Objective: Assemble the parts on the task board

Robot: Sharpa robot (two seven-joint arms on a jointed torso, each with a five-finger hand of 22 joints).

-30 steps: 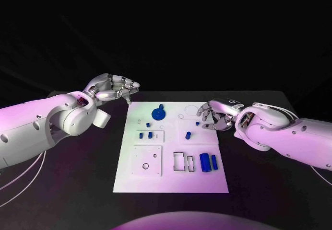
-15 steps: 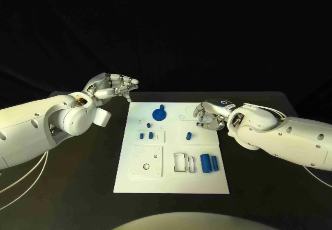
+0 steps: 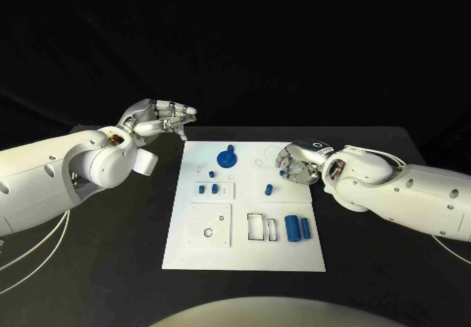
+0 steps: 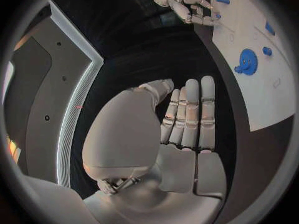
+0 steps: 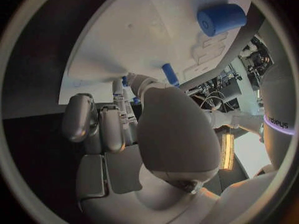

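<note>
The white task board (image 3: 246, 252) lies mid-table. On it are a blue gear (image 3: 226, 161), small blue pegs (image 3: 207, 189), a single peg (image 3: 268, 191) and two blue cylinders (image 3: 297, 229) beside empty slots (image 3: 254, 228). My right hand (image 3: 295, 164) hangs over the board's right edge, fingers curled down around a small blue part (image 3: 282, 173); blue also shows between its fingertips (image 5: 124, 80) in the right wrist view. My left hand (image 3: 162, 117) hovers off the board's far left corner, fingers curled together and holding nothing. The gear (image 4: 247, 62) and my right hand (image 4: 187, 7) also appear in the left wrist view.
A raised white square plate (image 3: 209, 225) with a small ring hole sits at the board's near left. Black table (image 3: 98, 272) surrounds the board on all sides. My two white forearms flank the board's far half.
My right wrist has rolled and the hand has settled slightly lower over the small blue part. My left hand has drifted a little up and away from the board.
</note>
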